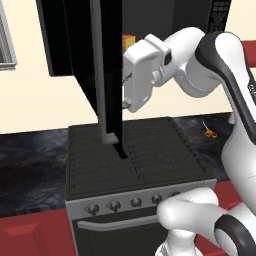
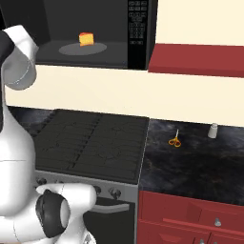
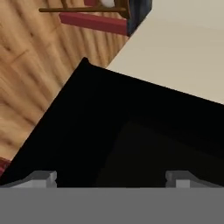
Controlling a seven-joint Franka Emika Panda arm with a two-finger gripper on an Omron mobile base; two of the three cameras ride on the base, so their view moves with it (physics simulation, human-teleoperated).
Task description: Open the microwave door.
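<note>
Glossy black, the microwave door (image 1: 85,55) is seen swung well out from the cavity in the left base view, standing nearly edge-on above the stove (image 1: 135,155), with its grey bar handle (image 1: 98,70) running down the free edge. The task is judged largely or wholly done: the cavity stands uncovered, and little more than a final widening, if any, and the withdrawal of the arm would seem to remain.

The gripper (image 1: 131,90) is placed just beside the door's inner face, behind the free edge; its fingers are hidden by the door and the hand body. In the hand view two pale fingertips (image 3: 41,178) are seen set wide apart near the bottom corners, with the black panel (image 3: 100,131) in front and nothing between them, so the gripper is judged to be spread and holding nothing. Whether it touches the door cannot be told.

By the right base view the open cavity is shown directly: a grey turntable (image 2: 81,48) carrying a small yellow block (image 2: 86,38), and the keypad (image 2: 137,28) at the right side. Also given there are the scissors (image 2: 174,141) and a small pale cup (image 2: 213,130) near the counter's back edge. The door's angle is given by the left view alone.
</note>
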